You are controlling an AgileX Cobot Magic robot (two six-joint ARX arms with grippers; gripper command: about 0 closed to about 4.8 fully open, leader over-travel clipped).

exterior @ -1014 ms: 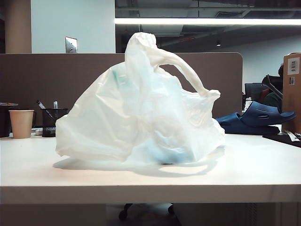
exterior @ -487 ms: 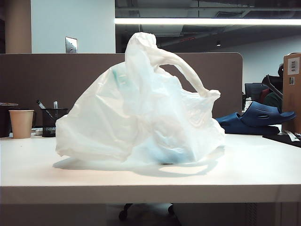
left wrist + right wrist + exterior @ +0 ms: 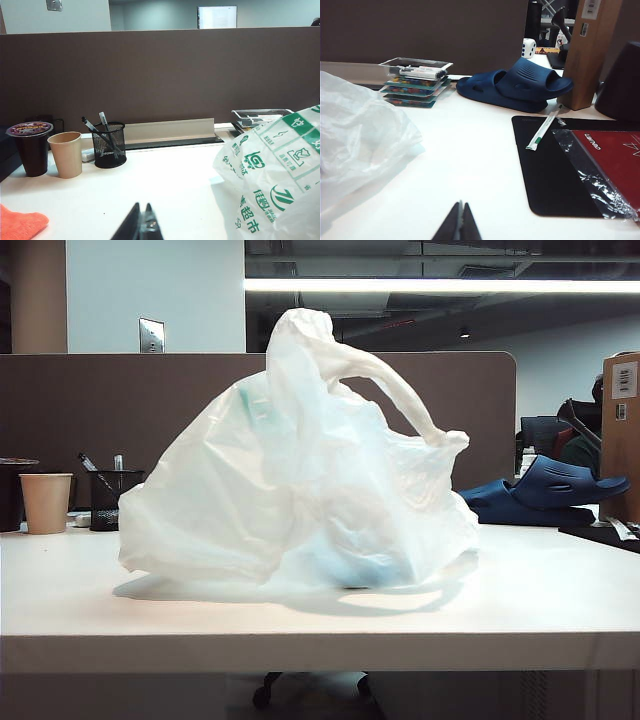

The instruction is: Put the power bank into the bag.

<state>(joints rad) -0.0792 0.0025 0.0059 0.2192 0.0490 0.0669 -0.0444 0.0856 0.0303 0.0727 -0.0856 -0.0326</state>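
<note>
The bag point(image 3: 300, 490), translucent white with green lettering, is being seen standing crumpled mid-table point(image 3: 540, 610), its handles twisted up; a bluish shape is showing faintly inside.

Office: white bench point(image 3: 560, 610) backed by a brown cubicle partition point(image 3: 160, 75), mesh pen holder point(image 3: 109, 145), paper cup point(image 3: 66, 154), black desk mat point(image 3: 555, 170), ceiling strip light point(image 3: 440, 285), monitor point(image 3: 217, 16) beyond.
</note>
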